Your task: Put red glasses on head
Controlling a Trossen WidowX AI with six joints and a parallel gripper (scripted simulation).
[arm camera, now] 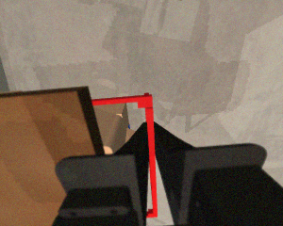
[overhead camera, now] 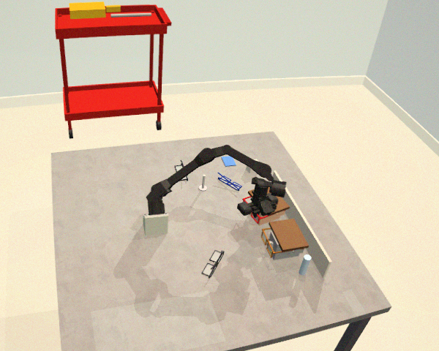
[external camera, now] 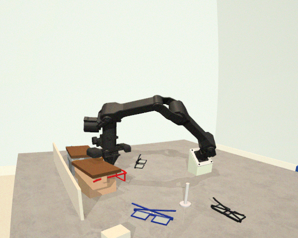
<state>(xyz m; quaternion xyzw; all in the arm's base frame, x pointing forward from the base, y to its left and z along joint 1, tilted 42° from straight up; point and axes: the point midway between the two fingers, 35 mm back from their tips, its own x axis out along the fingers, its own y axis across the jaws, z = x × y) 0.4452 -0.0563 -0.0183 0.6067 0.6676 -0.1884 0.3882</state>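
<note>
The red glasses [overhead camera: 255,218] [external camera: 97,180] [arm camera: 144,100] are held level at the tan head [overhead camera: 274,217] [external camera: 85,189], under its brown board. Their front stands out before the face. The near temple runs along the head's side in the exterior view; its tip shows there. The far temple and the nose contact are hidden. A small blue speck [arm camera: 129,126] shows by this head in the wrist view; I cannot tell its shape. My gripper [external camera: 113,163] [arm camera: 148,125] points down, shut on the middle of the glasses' front. Its tips are hidden in the top view.
The other head, grey, wears orange glasses [overhead camera: 264,238] under a brown board [overhead camera: 288,235] [external camera: 78,150]. A low wall [overhead camera: 306,222] [external camera: 67,179] stands behind both heads. A pale blue cylinder [overhead camera: 304,265], blue glasses [overhead camera: 230,182] [external camera: 152,215], black glasses and a white peg [overhead camera: 203,182] [external camera: 186,193] stand or lie around.
</note>
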